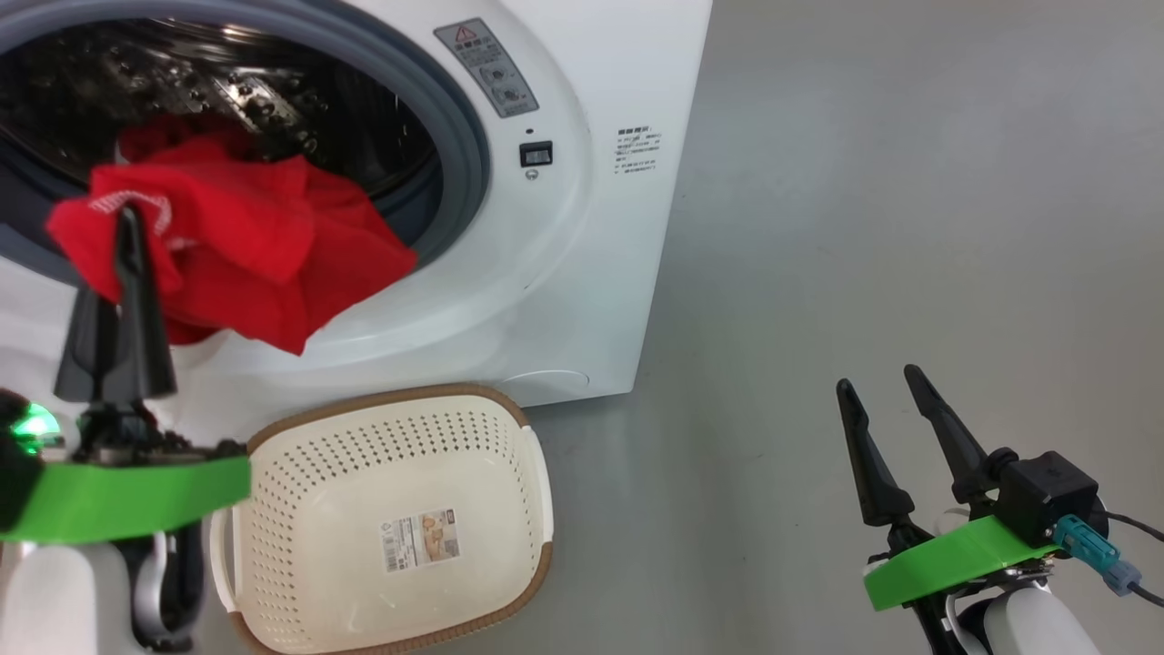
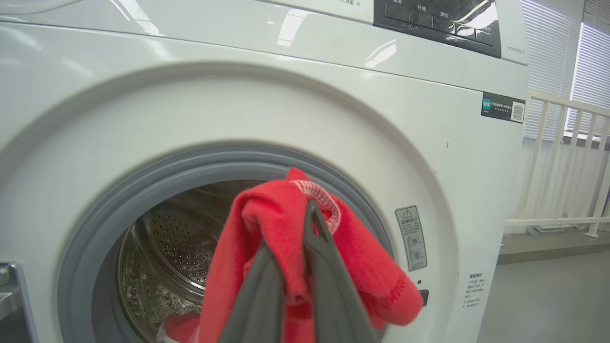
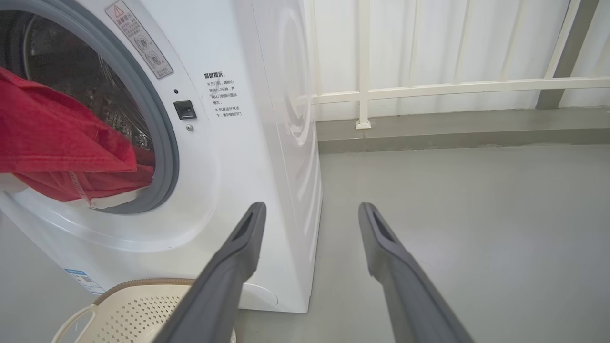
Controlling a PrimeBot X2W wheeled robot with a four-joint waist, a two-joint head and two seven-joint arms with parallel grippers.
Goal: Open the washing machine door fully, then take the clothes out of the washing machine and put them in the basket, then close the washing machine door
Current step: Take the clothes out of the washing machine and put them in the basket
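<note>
Head view, upper left: left gripper (image 1: 127,216) pinches bright red fabric clothes (image 1: 264,246) half out of white boxy washing machine (image 1: 591,273), above cream perforated plastic basket (image 1: 391,405) placed to receive them; right gripper (image 1: 877,377) spread, lower right.

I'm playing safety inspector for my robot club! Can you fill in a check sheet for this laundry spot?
Surface: smooth grey floor.
Job's things: washing machine is open at the front. Red clothes hang half out of its drum. The basket stands on the floor just below, holding nothing but a paper label on its bottom.
Clutter: nothing seen.
Grippers: left gripper is shut on the clothes at the opening. Right gripper is open and holds nothing, over the floor to the machine's side.
Cables: dark cable with a teal plug at the right wrist.
Surroundings: white railing and window blinds beyond the machine.
</note>
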